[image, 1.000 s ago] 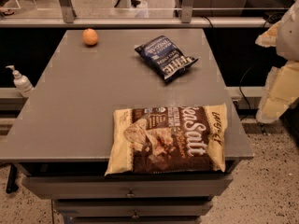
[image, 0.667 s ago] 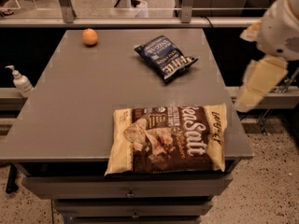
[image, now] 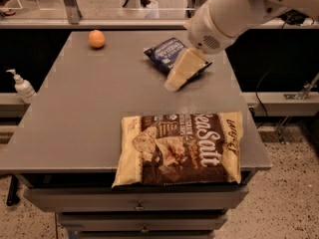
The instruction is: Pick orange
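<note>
The orange [image: 96, 39] is a small round fruit at the far left of the grey table [image: 89, 108]. My white arm reaches in from the upper right. My gripper [image: 180, 73] hangs over the middle-right of the table, in front of a dark blue snack bag [image: 167, 55], well to the right of the orange and nearer the camera. It holds nothing that I can see.
A large brown and cream chip bag [image: 182, 148] lies at the table's front edge. A hand sanitiser pump bottle [image: 22, 86] stands on a ledge to the left. A rail and posts run behind the table. Drawers sit under the tabletop.
My arm has swung in from the right edge of the view to over the table, moving left toward the blue bag. The orange and both bags have not moved.
</note>
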